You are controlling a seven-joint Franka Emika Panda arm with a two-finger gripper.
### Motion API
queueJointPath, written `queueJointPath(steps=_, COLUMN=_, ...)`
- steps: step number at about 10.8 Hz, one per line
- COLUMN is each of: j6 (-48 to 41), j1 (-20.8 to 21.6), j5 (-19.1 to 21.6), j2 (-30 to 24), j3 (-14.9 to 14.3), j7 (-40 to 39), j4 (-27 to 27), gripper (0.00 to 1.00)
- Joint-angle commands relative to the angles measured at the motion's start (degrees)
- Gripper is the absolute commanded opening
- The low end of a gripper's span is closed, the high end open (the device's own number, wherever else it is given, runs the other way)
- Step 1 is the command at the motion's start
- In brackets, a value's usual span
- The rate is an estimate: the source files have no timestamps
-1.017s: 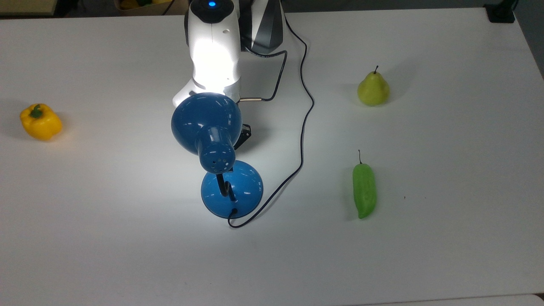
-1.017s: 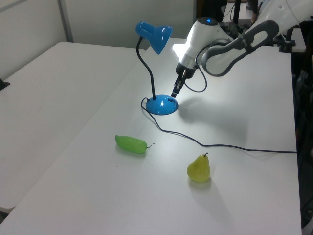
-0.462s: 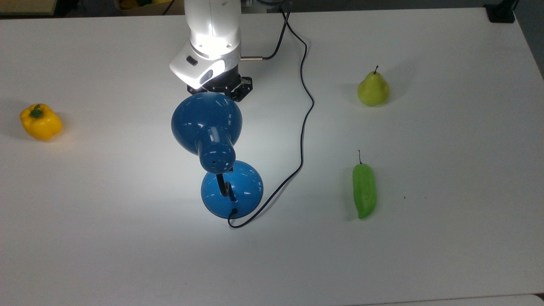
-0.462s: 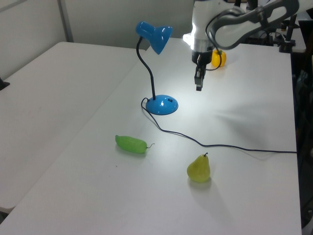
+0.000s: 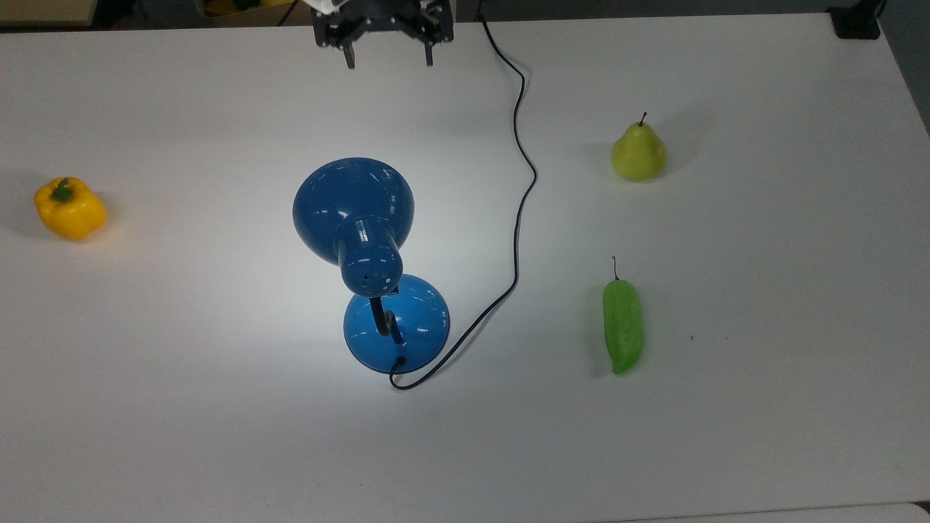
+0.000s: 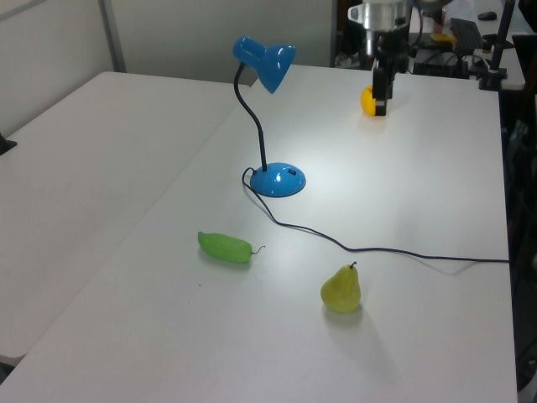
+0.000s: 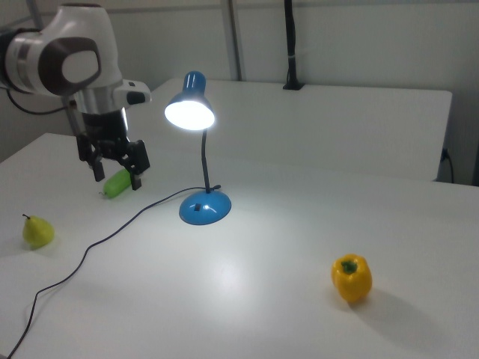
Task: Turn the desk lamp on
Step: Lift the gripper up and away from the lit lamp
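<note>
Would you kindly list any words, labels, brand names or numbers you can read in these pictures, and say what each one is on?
No readable text in any view.
Desk lamp: plain glossy blue, no brand or label showing.
Tool: no legible marking.
Pear, green pepper and yellow pepper: unmarked.
Table: plain white.

the robot arm's gripper (image 7: 115, 168) hangs in the air above the surface, pointing straight down from a white wrist. its two black fingers (image 5: 350, 55) are spread wide apart with nothing between them. in the top view it sits at the upper edge.
</note>
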Motion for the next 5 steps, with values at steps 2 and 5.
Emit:
queueJointPath(steps=2, j6=-14.67, j1=-0.29, j5=6.58, j2=-2.57, j3=-0.08, j7=1.21, j4=9.38, gripper=1.00)
queueJointPath(steps=5, j6=-12.42, j1=-0.64, j5=7.82, j2=-2.49, j3=0.44, j7=5.23, j4=10.90, gripper=1.00)
